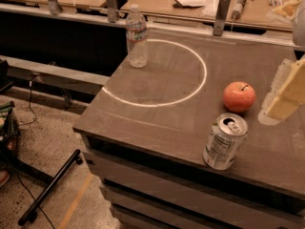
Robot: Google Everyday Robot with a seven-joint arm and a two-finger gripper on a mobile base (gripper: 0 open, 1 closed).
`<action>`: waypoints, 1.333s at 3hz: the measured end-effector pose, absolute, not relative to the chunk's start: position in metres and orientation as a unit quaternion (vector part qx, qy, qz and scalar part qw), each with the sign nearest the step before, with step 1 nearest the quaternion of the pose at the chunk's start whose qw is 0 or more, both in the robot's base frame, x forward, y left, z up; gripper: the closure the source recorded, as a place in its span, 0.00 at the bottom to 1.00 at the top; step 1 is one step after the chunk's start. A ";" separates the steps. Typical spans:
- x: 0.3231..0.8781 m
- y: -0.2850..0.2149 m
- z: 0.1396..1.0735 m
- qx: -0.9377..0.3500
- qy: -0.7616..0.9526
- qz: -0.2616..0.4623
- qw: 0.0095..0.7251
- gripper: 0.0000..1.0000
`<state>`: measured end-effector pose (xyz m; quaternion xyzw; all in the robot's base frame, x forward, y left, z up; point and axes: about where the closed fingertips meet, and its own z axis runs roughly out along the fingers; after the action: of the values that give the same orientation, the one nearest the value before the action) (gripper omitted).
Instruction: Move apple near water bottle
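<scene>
Hovering just right of the apple [239, 96], the tool [281, 99] has its target to the left.
It holds nothing; it is spread fully open. The apple sits on the bench [157, 123] just beyond the can [225, 141], with the water bottle [137, 37] well apart at far left.

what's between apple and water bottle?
Camera view: only bare tabletop crossed by the white ring between apple and water bottle. Drink can sits off that line; gripper hovers beside apple at right edge.
</scene>
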<state>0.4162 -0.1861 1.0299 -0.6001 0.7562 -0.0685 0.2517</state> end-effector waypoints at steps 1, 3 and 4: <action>0.416 -0.186 1.030 -0.600 0.756 -0.069 0.252 0.00; 0.478 -0.220 1.004 -0.550 0.799 -0.045 0.239 0.00; 0.503 -0.235 0.986 -0.528 0.817 -0.029 0.230 0.00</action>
<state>0.5029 -0.2352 0.9857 -0.5275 0.8172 -0.0294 0.2305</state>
